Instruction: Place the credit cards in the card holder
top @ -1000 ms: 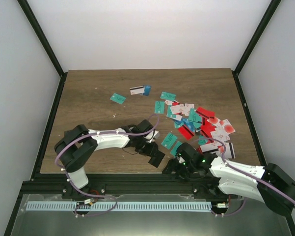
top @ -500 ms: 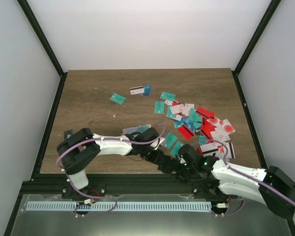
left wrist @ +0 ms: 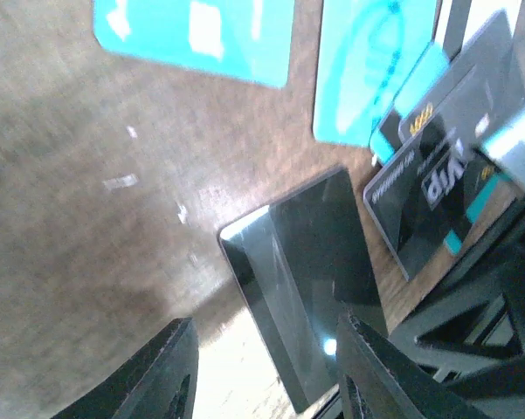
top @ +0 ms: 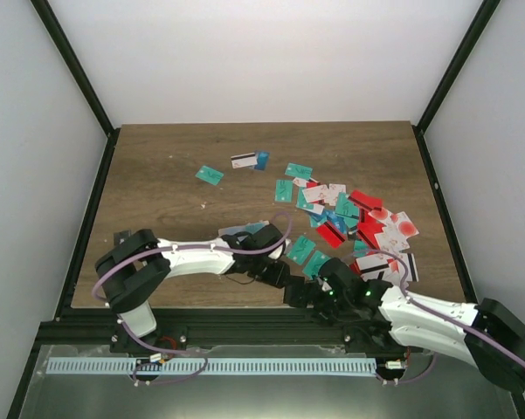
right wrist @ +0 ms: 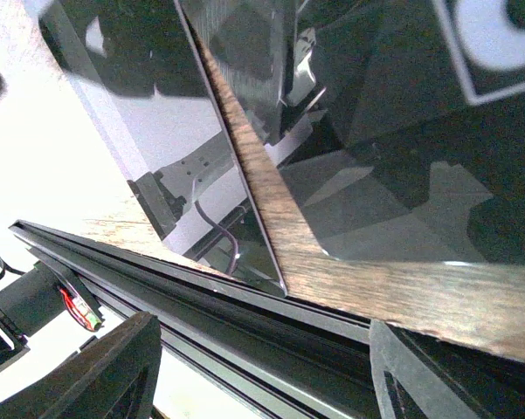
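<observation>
Holding the left gripper (left wrist: 262,349) low over a glossy black card (left wrist: 310,279), with its fingers (left wrist: 170,375) parted on either side of the card's near end and clamping nothing. Meeting that same black card from the other side with the right gripper (right wrist: 262,345), jaws likewise spread wide and gripping nothing. Resting the black card flat on the table (top: 157,175), just beside the front rail (right wrist: 183,301) and between the two grippers.

Lying just beyond the black card: two teal cards (left wrist: 201,35), face up. Lying just to its right, almost touching: a few dark VIP cards (left wrist: 432,188), overlapping one another. Spreading further beyond the black card and to its right: the main heap (top: 367,227) of red, white, teal and black cards. Sitting well beyond the black card and to its left: a few strays (top: 209,175), apart from the heap.

Peeking out from behind the left forearm, near the black card on its left: a pale flat thing (top: 240,230), holder or card, too small to tell.
</observation>
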Robot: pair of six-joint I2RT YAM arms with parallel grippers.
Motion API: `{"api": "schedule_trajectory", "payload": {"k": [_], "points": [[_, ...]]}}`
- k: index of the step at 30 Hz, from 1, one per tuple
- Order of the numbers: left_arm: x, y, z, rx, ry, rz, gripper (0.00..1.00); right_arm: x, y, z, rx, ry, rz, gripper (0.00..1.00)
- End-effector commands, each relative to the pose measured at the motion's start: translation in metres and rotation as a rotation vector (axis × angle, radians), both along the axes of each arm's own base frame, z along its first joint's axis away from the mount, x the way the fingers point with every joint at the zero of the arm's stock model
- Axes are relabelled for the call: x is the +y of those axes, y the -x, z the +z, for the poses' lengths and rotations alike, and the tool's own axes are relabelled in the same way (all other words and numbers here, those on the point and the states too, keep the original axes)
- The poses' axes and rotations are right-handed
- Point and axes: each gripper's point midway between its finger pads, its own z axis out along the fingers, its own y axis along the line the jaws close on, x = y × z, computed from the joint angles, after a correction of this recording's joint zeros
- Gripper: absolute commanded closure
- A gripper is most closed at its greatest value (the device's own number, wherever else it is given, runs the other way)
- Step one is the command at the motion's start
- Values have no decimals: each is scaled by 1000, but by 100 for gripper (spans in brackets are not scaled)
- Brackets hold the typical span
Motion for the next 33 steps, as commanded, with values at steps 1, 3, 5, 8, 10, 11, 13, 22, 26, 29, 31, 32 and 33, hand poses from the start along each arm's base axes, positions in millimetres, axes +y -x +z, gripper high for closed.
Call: {"api": "schedule_trajectory", "payload": {"k": [1,3,5,8,10,11,13,22,26,29,31,32,33], "points": [[0,-26,4,-62,-49,25,54,-14,-3,-13,-19,63,-47,32],[-6,-31,1,-63,-54,15,54,-14,-3,-14,-20,60,-49,32],[-13,-36,-1,-66,-60,7,55,-16,-2,-15,-18,64,-52,32],[-19,-43,-4,-74,-76,3,57,-17,-2,-18,-16,70,-52,32],[-24,-47,-5,-78,-77,-2,59,-18,-1,-19,-15,72,-56,32],[-26,-47,-6,-77,-75,-7,60,-19,-1,-20,-15,72,-57,32],[-31,-47,-8,-67,-65,-20,62,-19,-1,-21,-14,73,-60,33],[-29,-30,-25,-5,-61,-69,66,-22,-4,-24,-31,81,-74,35],[-21,-16,-27,22,-57,-73,66,-23,-6,-26,-47,75,-80,36],[-14,-5,-30,40,-51,-71,66,-23,-7,-29,-53,60,-85,36],[-11,3,-32,52,-49,-68,66,-23,-10,-29,-62,49,-92,37],[-10,5,-33,54,-46,-67,66,-23,-11,-30,-66,45,-96,38],[-8,8,-34,60,-47,-66,66,-23,-12,-30,-70,44,-98,38]]}}
